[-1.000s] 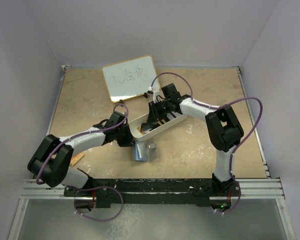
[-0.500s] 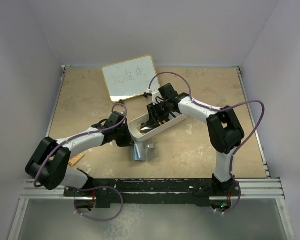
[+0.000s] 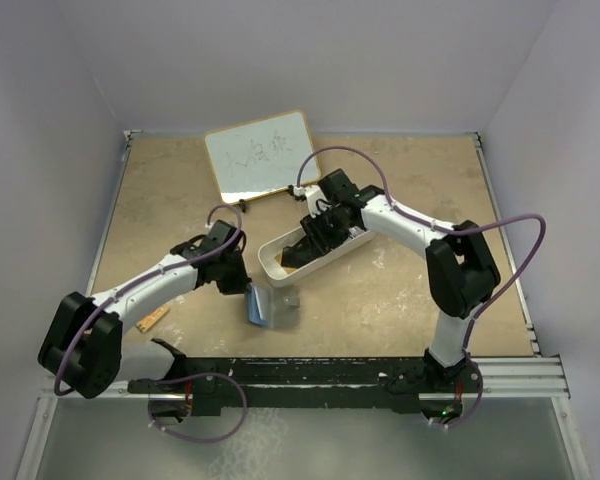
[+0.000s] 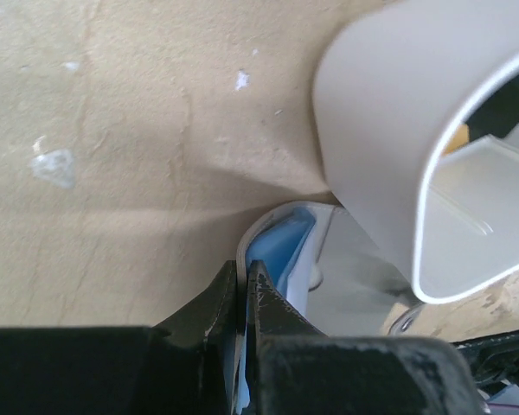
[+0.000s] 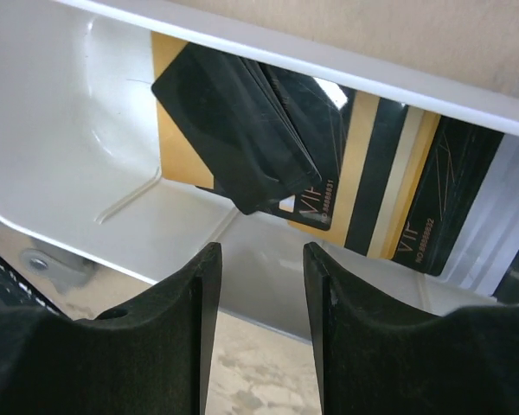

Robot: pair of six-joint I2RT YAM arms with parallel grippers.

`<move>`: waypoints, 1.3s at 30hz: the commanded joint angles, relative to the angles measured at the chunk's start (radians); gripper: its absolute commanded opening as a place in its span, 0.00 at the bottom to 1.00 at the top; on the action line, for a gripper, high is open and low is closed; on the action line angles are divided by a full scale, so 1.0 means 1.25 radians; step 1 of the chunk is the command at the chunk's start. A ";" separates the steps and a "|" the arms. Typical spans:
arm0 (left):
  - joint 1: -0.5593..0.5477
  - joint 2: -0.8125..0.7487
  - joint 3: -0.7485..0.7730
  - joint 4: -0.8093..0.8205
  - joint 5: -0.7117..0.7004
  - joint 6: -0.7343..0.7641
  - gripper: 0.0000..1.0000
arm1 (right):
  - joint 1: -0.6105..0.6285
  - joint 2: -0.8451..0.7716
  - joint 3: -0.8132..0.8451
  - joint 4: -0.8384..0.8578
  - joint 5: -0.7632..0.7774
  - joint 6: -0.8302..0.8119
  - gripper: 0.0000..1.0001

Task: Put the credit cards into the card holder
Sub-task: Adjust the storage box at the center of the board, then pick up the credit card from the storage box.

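Credit cards (image 5: 242,147): black stack plus gold-and-black striped ones, lying overlapped inside white tray (image 5: 60,130). Card holder (image 4: 281,246): on table (image 3: 400,300) just beside tray's rounded near end, light blue inside showing. Left end effector (image 4: 242,281): fingers closed tight on card holder's edge. Right end effector (image 5: 261,259): fingers spread apart, gripping nothing, above tray's near wall, cards just beyond. Whiteboard (image 3: 259,156) behind tray; small orange-brown board (image 3: 153,320) well left of tray
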 commanded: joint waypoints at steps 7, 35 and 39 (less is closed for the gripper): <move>0.015 -0.060 0.117 -0.182 -0.213 0.035 0.00 | 0.003 -0.116 -0.094 -0.189 0.137 -0.001 0.46; 0.027 0.054 0.019 0.081 0.157 0.076 0.00 | -0.186 -0.017 0.043 -0.047 0.063 -0.089 1.00; 0.027 0.062 0.013 0.104 0.166 0.068 0.00 | -0.186 0.026 0.026 -0.013 0.059 -0.091 1.00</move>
